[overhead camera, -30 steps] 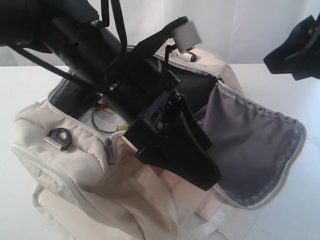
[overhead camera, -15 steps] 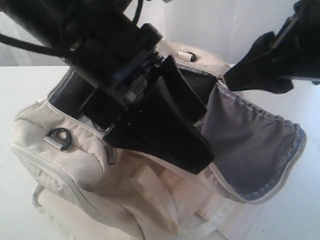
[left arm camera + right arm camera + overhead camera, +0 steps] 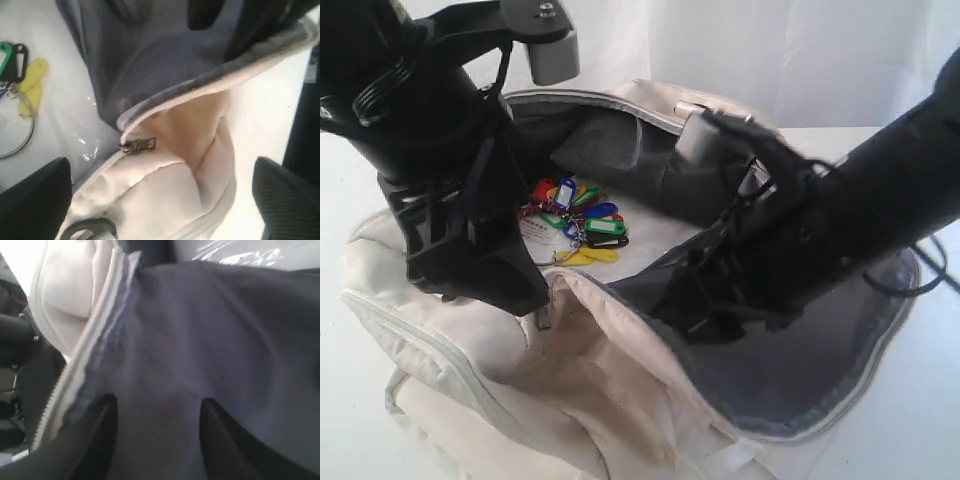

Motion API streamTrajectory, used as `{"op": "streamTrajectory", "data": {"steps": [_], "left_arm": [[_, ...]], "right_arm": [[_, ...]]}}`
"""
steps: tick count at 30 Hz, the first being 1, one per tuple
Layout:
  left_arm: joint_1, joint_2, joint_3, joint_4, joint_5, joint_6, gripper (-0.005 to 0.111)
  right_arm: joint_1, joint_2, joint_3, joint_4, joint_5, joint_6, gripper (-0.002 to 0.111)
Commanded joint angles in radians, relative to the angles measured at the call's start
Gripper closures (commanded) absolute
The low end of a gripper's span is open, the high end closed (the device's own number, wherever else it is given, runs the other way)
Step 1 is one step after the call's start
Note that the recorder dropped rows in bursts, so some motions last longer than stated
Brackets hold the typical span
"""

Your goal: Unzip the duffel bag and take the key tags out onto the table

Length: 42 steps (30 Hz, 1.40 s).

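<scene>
The cream duffel bag (image 3: 600,400) lies unzipped on the white table (image 3: 925,420), its dark grey lining (image 3: 800,370) folded out at the right. The key tags (image 3: 578,222), a bunch in green, blue, red and yellow on a metal ring, lie on the bag's floor. My left gripper (image 3: 515,290) hangs open over the bag's front left rim; its wrist view shows the fingers (image 3: 30,205) wide apart around cream fabric and a zipper pull (image 3: 140,145), with yellow tags (image 3: 29,85) to one side. My right gripper (image 3: 655,295) reaches into the opening, open (image 3: 157,435), against the lining (image 3: 210,330).
A black D-ring (image 3: 85,230) sits on the bag's side near the left fingers. The grey zipper edge (image 3: 85,365) runs beside the right fingers. The raised back wall of the bag (image 3: 620,110) stands behind the tags. Bare table shows right of the bag (image 3: 265,100).
My left arm swung away to the left and uncovered the key tags. My right arm came down from the upper right into the bag opening, onto the lining flap.
</scene>
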Motion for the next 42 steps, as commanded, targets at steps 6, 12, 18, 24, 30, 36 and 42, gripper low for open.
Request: {"op": "streamTrajectory", "data": {"steps": [6,12,18,24,30,36,42], "left_arm": [[-0.006,-0.011,-0.005,0.075,0.053,-0.063,0.01],[-0.006,-0.013,-0.005,0.426,0.09,-0.257,0.01],[0.02,-0.077,0.09,0.664,0.09,-0.442,0.015],[0.144,-0.248,0.215,0.752,0.09,-0.554,0.099],[0.238,-0.455,0.326,0.725,0.029,-0.642,0.107],[0.249,-0.576,0.51,0.626,-0.204,-0.591,0.107],[0.249,-0.592,0.664,0.605,-0.444,-0.601,0.107]], "right_arm": [[0.097,0.253,0.029,0.018,-0.135,-0.08,0.061],[0.097,0.211,-0.139,-0.033,0.111,-0.151,0.061],[0.097,0.137,-0.35,-0.263,-0.225,0.025,0.061],[0.097,0.331,-0.517,-0.324,-0.257,0.04,0.05],[0.097,0.534,-0.659,-0.348,-0.343,0.0,0.044],[0.105,0.686,-0.735,-0.348,-0.356,0.0,0.039],[0.117,0.776,-0.74,-0.383,-0.358,-0.024,0.037]]}}
